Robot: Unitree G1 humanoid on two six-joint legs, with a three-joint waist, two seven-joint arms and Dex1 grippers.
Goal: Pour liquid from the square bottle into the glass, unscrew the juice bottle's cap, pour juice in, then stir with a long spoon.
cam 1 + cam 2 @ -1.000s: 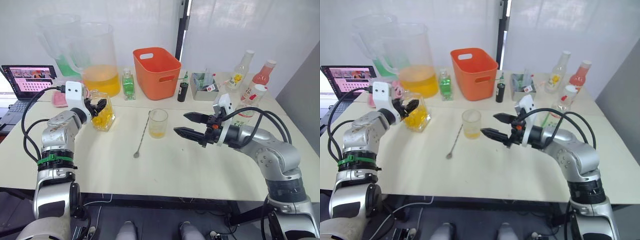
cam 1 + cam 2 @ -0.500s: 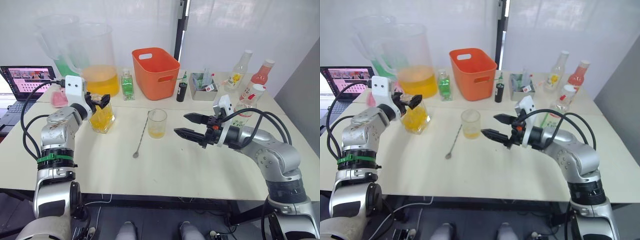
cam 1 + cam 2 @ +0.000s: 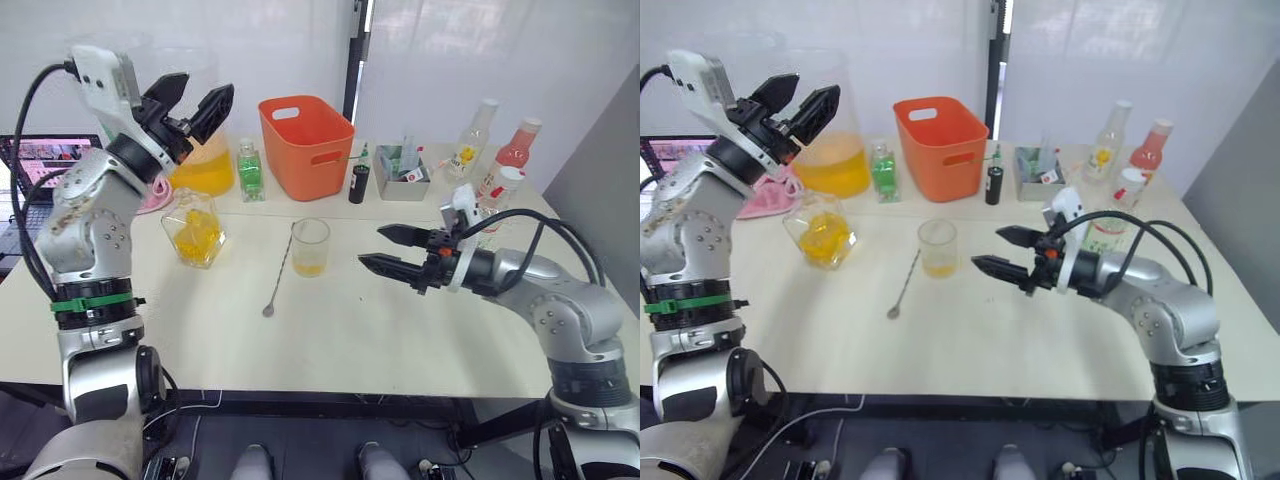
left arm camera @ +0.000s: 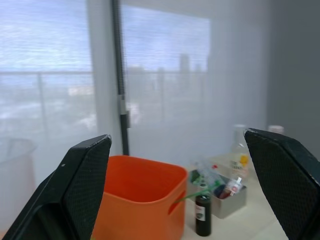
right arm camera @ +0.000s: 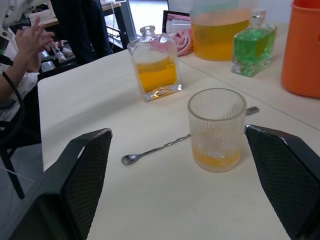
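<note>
- I am holding my left claw (image 3: 190,100) wide open and empty, high above the desk's far left edge.
- My right claw (image 3: 385,248) is gaping empty beside the ribbed clear glass tumbler (image 3: 310,247) mid-desk.
- The tall clear green-labelled plastic juice bottle (image 3: 497,203), near the right edge, is looking light and squashy; I am planning a grip at its firmer shoulder.

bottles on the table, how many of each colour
yellow: 1, square bottle
green: 1, green bottle
pink-red: 1, pink-red bottle
black: 1, black bottle
clear, labelled: 2, yellow-labelled bottle, juice bottle
total: 6
</note>
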